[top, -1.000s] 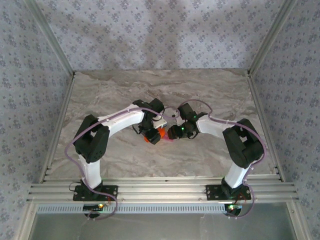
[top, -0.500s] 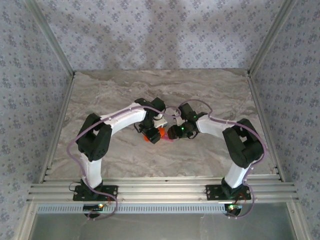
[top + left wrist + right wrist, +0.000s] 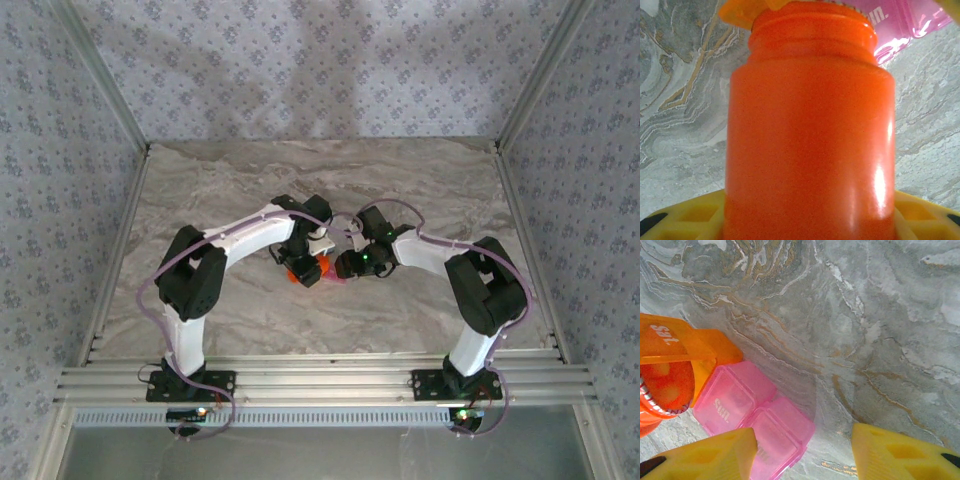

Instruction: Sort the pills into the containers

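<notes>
Containers (image 3: 735,402): orange and pink boxes joined, middle of table (image 3: 200,180), well apart from every edge; pink lid (image 3: 782,440) closed.
Bottle (image 3: 810,130): clamped across its body by left gripper (image 3: 805,222); long axis runs from gripper toward boxes, mouth just beside the orange one.
Right gripper (image 3: 804,435): jaws part-open, holding nothing, above pink lid's corner.
Nearer arm: right.
Unclear: pills (image 3: 662,382), only blurred shapes inside bottle mouth; orange box cut by frame.

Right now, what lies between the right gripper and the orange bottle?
The pink container, beside one finger of the right gripper, with the orange bottle beyond it; the right wrist view shows this.
</notes>
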Robot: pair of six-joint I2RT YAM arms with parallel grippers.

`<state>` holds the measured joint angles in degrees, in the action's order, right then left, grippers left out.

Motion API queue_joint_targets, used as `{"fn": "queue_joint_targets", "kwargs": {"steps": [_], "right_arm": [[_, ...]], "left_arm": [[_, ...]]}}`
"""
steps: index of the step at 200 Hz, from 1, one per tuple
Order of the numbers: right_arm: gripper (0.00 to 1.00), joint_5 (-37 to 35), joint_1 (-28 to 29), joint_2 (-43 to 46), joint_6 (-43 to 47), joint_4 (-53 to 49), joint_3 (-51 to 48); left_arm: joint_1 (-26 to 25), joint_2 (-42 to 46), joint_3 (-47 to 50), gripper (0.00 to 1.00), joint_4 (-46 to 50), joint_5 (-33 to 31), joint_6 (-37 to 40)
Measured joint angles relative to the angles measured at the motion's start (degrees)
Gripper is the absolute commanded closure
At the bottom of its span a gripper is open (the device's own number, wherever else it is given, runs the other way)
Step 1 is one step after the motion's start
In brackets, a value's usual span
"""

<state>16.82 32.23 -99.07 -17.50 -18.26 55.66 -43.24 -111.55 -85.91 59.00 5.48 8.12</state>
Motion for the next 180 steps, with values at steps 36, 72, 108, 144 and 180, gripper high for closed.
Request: {"fn": "queue_joint_targets", "kwargs": {"steps": [36, 72, 108, 144, 180], "right_arm": [[0.45, 0.0, 0.0, 0.0, 0.0, 0.0, 0.0], [0.45, 0.1, 0.0, 0.0, 0.0, 0.0, 0.0], [0.45, 0.1, 0.0, -0.1, 0.0, 0.0, 0.0], [0.45, 0.2, 0.0, -0.1, 0.0, 0.0, 0.1], [0.45, 0.2, 0.0, -0.1, 0.0, 0.0, 0.1]], "left_arm": [[0.0, 0.0, -0.5, 1.00, 0.9, -0.2, 0.0], [0.0, 0.0, -0.7, 1.00, 1.1, -0.2, 0.0], [0.0, -0.1, -0.7, 1.00, 1.1, -0.2, 0.0], [0.0, -0.1, -0.7, 1.00, 0.9, -0.2, 0.0], [0.0, 0.9, 1.7, 1.00, -1.9, -0.2, -0.1]]}}
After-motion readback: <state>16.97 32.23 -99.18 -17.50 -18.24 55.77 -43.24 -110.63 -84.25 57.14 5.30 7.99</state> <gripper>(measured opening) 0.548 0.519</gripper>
